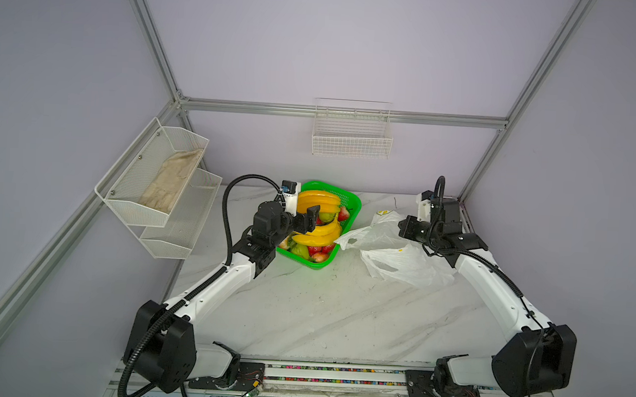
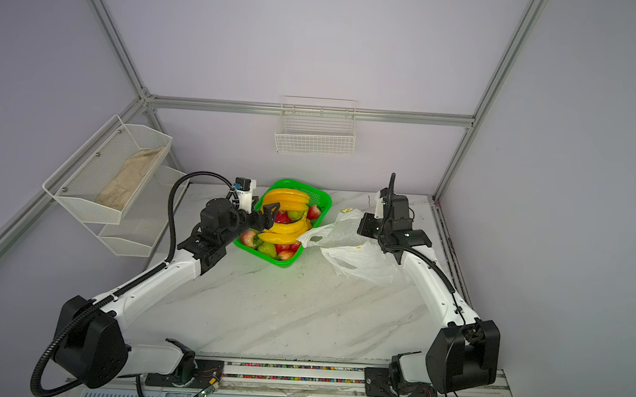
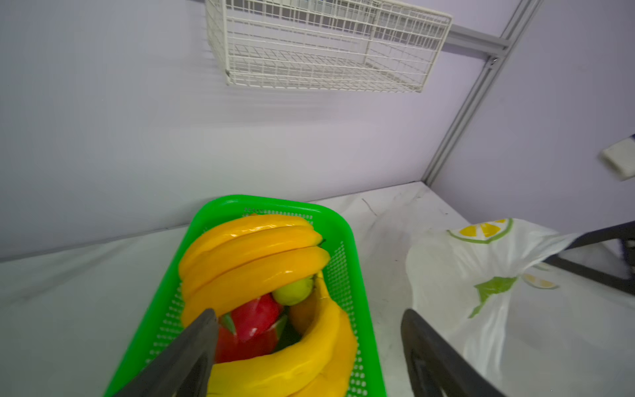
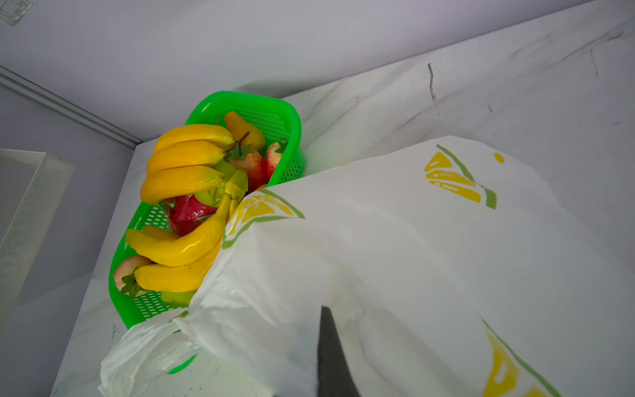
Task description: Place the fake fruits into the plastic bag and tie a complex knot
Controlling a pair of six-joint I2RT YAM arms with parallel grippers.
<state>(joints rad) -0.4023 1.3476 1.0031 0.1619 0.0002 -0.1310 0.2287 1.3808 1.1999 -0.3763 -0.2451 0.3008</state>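
Black left hand (image 3: 308,314): spread wide over the near banana bunch (image 3: 309,361), nothing held.
Right hand (image 1: 401,229): pinched shut on plastic bag (image 1: 399,265), one edge raised off the table (image 1: 321,313).
Green basket (image 1: 351,200): fake fruits (image 1: 320,201) all inside, bananas over dragon fruit (image 3: 256,318).
Bag contents: none seen.
Risk: glossy banana slipping from pads; slack bag mouth collapsing; basket dragged along.
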